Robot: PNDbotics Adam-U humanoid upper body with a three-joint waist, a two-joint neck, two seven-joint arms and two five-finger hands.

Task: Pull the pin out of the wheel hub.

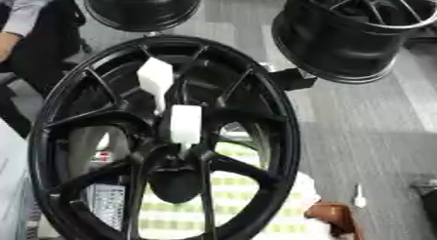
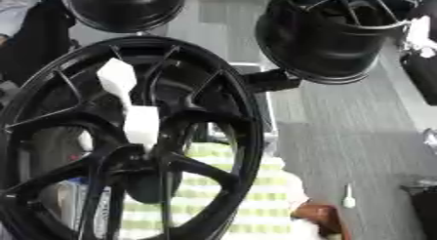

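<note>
Black wheel hub (image 1: 162, 136) lies face up; 2 white blocks (image 1: 185, 123) sit near centre. No robot hand seen, state unknown. Pin unidentified; wrong piece may be pulled.

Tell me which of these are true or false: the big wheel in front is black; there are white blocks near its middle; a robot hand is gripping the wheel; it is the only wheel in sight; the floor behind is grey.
1. The big wheel hub in front is black. True.
2. White blocks sit near its middle. True: an upper white block and a lower white block lie along the spokes above the centre.
3. A robot hand is gripping the wheel. False: no robot hand shows in either view.
4. It is the only wheel in sight. False: a second black wheel and a third black wheel show behind it.
5. The floor behind is grey. True.
</note>
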